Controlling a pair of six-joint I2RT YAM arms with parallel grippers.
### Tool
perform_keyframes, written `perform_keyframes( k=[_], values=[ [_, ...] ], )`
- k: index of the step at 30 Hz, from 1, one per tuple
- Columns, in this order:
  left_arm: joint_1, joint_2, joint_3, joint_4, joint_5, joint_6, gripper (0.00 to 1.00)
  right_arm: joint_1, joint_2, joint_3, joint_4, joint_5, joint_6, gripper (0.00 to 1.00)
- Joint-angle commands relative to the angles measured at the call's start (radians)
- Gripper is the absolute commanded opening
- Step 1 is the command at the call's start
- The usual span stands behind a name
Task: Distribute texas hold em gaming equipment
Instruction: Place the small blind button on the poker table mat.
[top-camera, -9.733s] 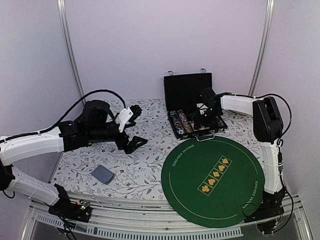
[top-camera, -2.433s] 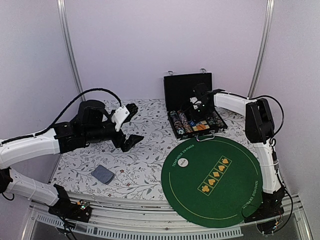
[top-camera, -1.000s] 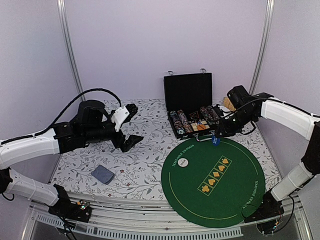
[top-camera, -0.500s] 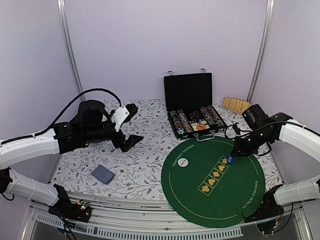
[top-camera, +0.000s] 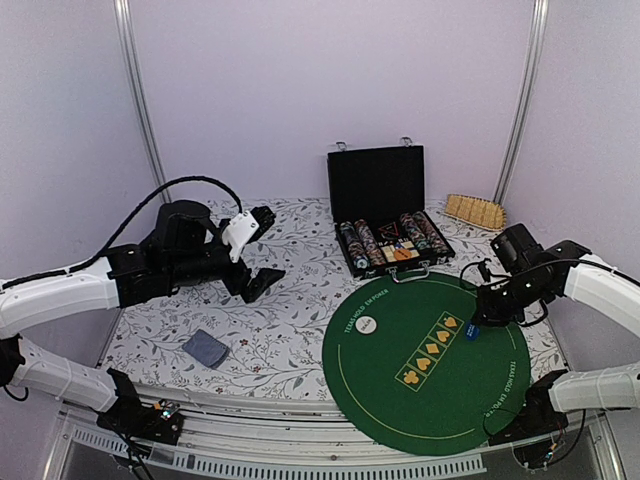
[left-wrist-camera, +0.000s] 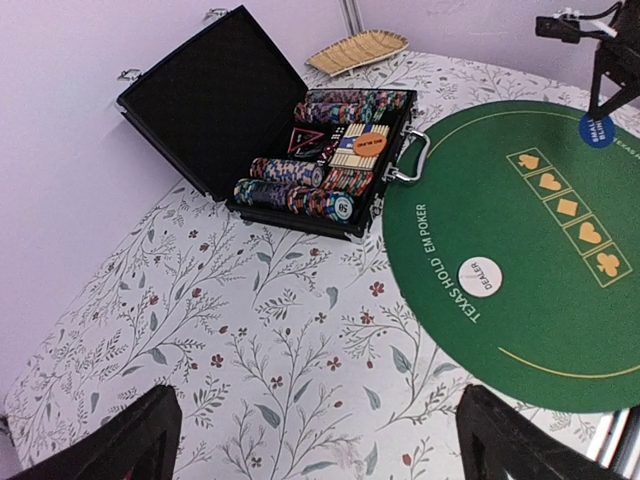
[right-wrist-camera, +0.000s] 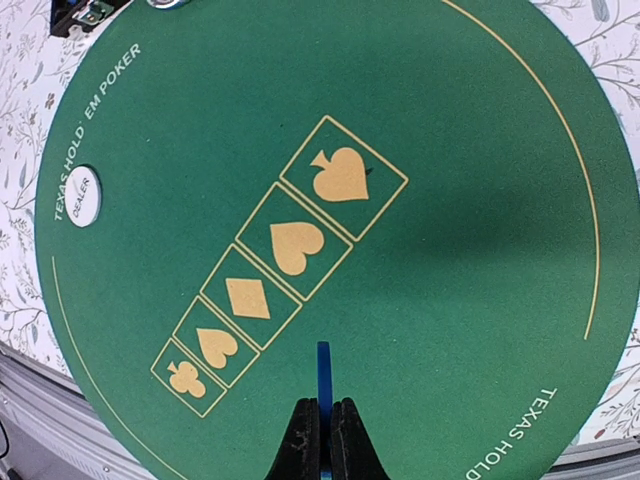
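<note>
My right gripper (top-camera: 474, 322) is shut on a blue marker disc (top-camera: 470, 331), held edge-on (right-wrist-camera: 323, 370) just above the right part of the round green poker mat (top-camera: 430, 390), beside its spade square. A white dealer disc (top-camera: 366, 324) lies on the mat's left side. The open black case (top-camera: 390, 240) behind the mat holds rows of striped chips and an orange disc (left-wrist-camera: 368, 143). A blue-grey card deck (top-camera: 206, 348) lies at the front left. My left gripper (top-camera: 272, 243) hovers open over the floral cloth, nothing between its fingers (left-wrist-camera: 130, 440).
A woven tan basket piece (top-camera: 474, 211) lies at the back right, beyond the case. The case lid stands upright against the back wall. The floral tablecloth (left-wrist-camera: 250, 340) covers the table left of the mat.
My right gripper has carried the blue disc from near the case out over the mat, rightward and toward the front, and higher. The left arm has not moved.
</note>
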Motion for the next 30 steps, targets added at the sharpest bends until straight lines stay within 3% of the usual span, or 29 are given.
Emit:
perform_keyframes(
  k=[1,9,18,30],
  values=[
    [-0.014,0.008,-0.016,0.022,-0.051,0.021,0.98,-0.006,0.016,0.013,0.012,0.052,0.021,0.02],
    [-0.013,-0.009,-0.031,0.038,-0.072,0.036,0.98,-0.048,0.111,0.078,0.083,0.115,0.005,0.02],
    [-0.015,-0.013,-0.027,0.033,-0.061,0.031,0.98,-0.258,0.102,0.054,0.192,0.030,-0.051,0.02],
    [-0.017,-0.013,-0.017,0.023,-0.026,0.015,0.98,-0.302,0.041,-0.002,0.261,0.015,-0.031,0.02]
  ],
)
